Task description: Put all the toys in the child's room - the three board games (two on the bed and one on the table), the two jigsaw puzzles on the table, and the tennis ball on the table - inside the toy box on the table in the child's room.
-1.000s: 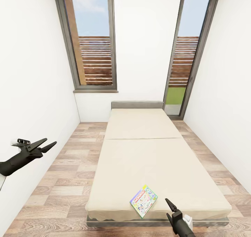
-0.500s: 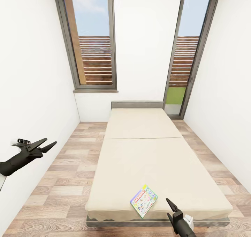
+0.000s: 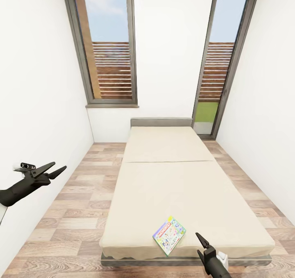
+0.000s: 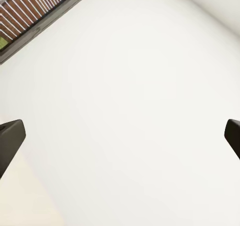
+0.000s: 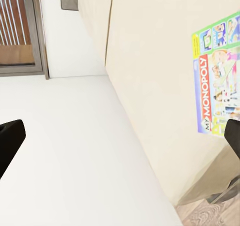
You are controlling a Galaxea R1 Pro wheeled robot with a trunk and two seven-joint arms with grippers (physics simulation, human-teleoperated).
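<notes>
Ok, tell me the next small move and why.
Probably bring the right gripper forward and down onto the Monopoly box: it lies flat near the foot corner of the bed, just ahead of that gripper, whose fingers stand apart holding nothing.

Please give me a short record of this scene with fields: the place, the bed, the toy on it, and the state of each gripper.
place: white-walled room with wood-plank floor and two tall windows
bed: large bed with cream cover, headboard at the far wall
toy on bed: one board game, a "My Monopoly" box, lying flat near the foot edge of the bed
left gripper: open, empty, held over the floor beside the left wall
right gripper: open, empty, near the foot of the bed, just right of the board game, not touching it
</notes>
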